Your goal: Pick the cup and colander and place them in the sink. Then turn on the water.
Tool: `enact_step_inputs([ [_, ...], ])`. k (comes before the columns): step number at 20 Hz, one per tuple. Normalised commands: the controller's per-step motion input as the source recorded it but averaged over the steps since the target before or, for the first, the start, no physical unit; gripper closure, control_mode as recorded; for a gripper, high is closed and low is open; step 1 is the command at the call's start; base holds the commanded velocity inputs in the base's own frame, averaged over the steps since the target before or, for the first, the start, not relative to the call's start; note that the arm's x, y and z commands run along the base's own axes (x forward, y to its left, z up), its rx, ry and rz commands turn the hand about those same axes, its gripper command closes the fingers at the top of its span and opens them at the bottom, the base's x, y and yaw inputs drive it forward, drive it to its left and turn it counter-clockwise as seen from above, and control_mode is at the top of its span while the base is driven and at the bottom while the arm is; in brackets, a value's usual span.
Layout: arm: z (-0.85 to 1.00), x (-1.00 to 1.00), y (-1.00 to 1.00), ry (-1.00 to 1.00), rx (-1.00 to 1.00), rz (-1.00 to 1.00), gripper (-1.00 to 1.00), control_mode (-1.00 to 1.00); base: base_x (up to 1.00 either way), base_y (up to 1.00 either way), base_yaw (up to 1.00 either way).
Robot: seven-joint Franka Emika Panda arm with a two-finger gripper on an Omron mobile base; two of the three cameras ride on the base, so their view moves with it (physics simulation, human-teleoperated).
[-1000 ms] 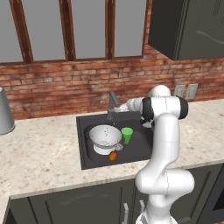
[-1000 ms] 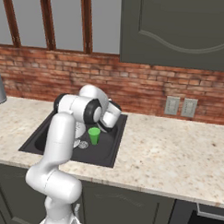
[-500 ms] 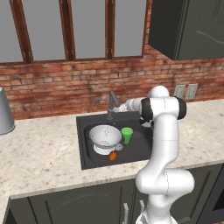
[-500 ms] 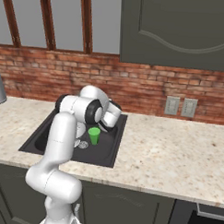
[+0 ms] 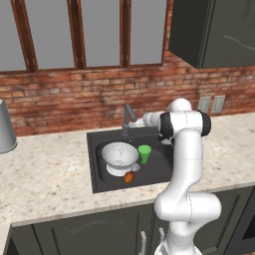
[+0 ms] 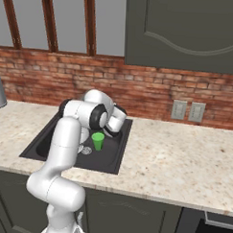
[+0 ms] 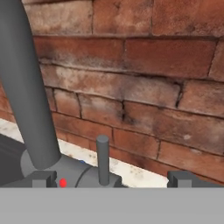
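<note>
- Almost nothing had moved since the earlier frames: arm was still reaching to the faucet, cup and colander lay as before in the sink.
- Grey metal cylinder (image 5: pixel 5 127) stood at far left on the desk (image 5: pixel 45 174), well apart from the sink.
- Sink (image 5: pixel 99 172) was a dark basin set in the speckled desk under the brick wall (image 5: pixel 74 99).
- Colander (image 5: pixel 119 155) sat in the left part of the basin, roughly upright, holes facing up.
- Small orange item (image 5: pixel 129 177) lay in the basin just in front of the colander.
- Round drain (image 5: pixel 135 168) sat between colander and cup.
- Cup (image 5: pixel 144 154) stood upright in the basin just right of the colander, close to it; contact could not be judged. Also seen at (image 6: pixel 97 140) in the right base view.
- Faucet (image 5: pixel 128 118) rose at the back edge of the sink; in the hand view its grey neck (image 7: pixel 27 87) ran up the left side, with a small upright lever (image 7: pixel 103 159) on the base and a red dot beside it.
- Tool (image 7: pixel 111 179) was spread wide, holding nothing; its tips sat either side of the lever, not touching it.
- No water stream was visible at the spout.
- Two wall outlets (image 5: pixel 211 104) were on the brick at right.
</note>
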Motion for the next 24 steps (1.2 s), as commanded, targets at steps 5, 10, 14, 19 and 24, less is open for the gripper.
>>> enact_step_inputs([
  [5,0.0,0.02,0.0,0.0,0.0,0.0,-1.0,-1.0,0.0,0.0,0.0],
  [10,0.0,0.11,0.02,0.0,0.0,0.0,-1.0,-1.0,0.0,0.0,0.0],
  [14,0.0,0.11,0.09,0.0,0.0,0.0,-1.0,-1.0,0.0,0.0,0.0],
  [19,0.0,0.08,0.01,0.0,0.0,0.0,-1.0,-1.0,0.0,0.0,0.0],
  [24,0.0,0.06,0.0,-0.01,0.0,0.0,-1.0,-1.0,0.0,0.0,0.0],
])
